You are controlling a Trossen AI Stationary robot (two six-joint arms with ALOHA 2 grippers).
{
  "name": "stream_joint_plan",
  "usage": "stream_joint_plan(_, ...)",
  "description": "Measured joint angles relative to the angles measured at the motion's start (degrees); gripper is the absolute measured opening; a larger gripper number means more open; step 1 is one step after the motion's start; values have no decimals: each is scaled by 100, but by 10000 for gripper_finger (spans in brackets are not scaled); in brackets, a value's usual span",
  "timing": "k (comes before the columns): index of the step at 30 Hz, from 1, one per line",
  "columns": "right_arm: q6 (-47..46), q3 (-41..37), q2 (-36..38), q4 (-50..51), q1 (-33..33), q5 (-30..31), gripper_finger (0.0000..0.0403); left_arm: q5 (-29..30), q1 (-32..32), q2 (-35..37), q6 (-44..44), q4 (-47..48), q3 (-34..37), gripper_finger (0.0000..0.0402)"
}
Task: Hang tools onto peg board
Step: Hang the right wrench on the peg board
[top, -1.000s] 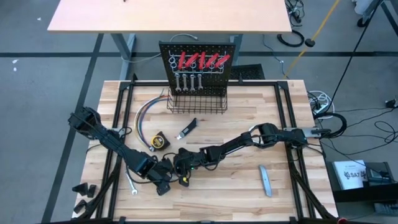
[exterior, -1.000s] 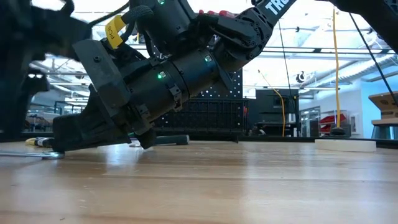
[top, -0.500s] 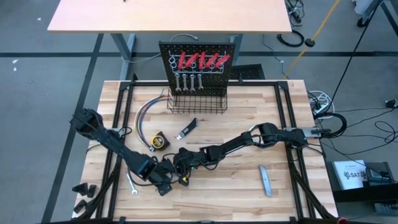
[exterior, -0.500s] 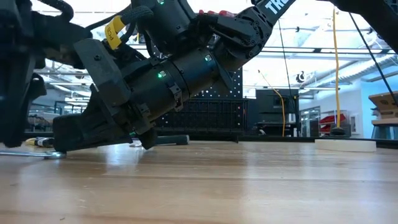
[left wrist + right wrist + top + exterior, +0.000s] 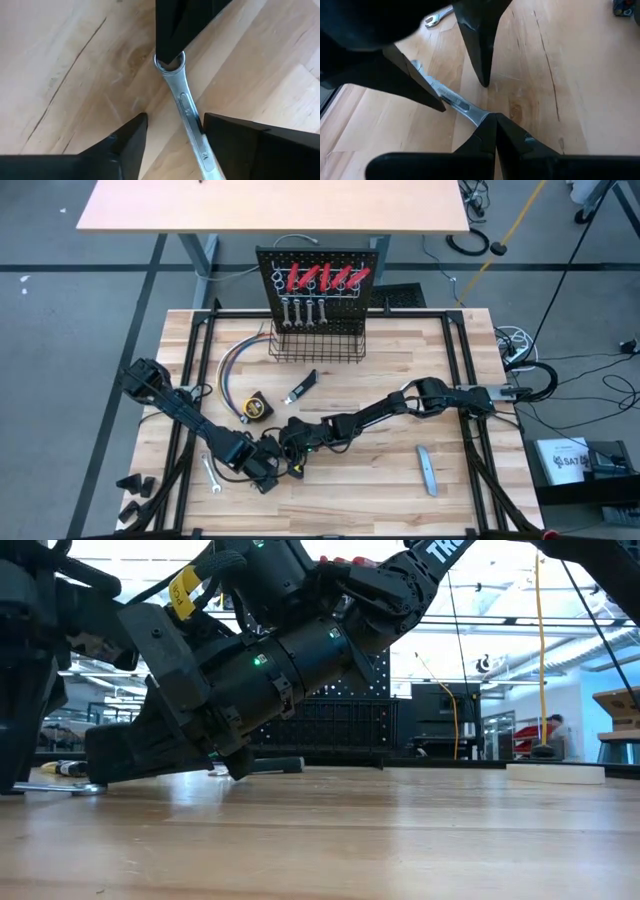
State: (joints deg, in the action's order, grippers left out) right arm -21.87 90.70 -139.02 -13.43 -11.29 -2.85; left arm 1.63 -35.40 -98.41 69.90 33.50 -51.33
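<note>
The wrench (image 5: 186, 107) lies flat on the table (image 5: 380, 490). The left hand (image 5: 172, 145) straddles its shaft, fingers apart, gripping nothing. The closed right hand (image 5: 490, 122) presses the wrench's ring end.

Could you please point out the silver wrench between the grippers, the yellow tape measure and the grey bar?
Silver wrench (image 5: 192, 117), left wrist view, on the middle of its shank.
Yellow tape measure (image 5: 258, 407), high view, on its case.
Grey bar (image 5: 427, 470), high view, at mid-length.
</note>
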Motion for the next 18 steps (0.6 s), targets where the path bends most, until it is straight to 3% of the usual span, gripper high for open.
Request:
stream_joint_plan(7, -401, 0, 0, -2, 33, 195, 0, 27, -4, -15, -284, 260, -43, 147)
stream_joint_plan(18, -966, 0, 2, -96, 74, 170, 0, 51, -13, -22, -277, 548, -43, 139)
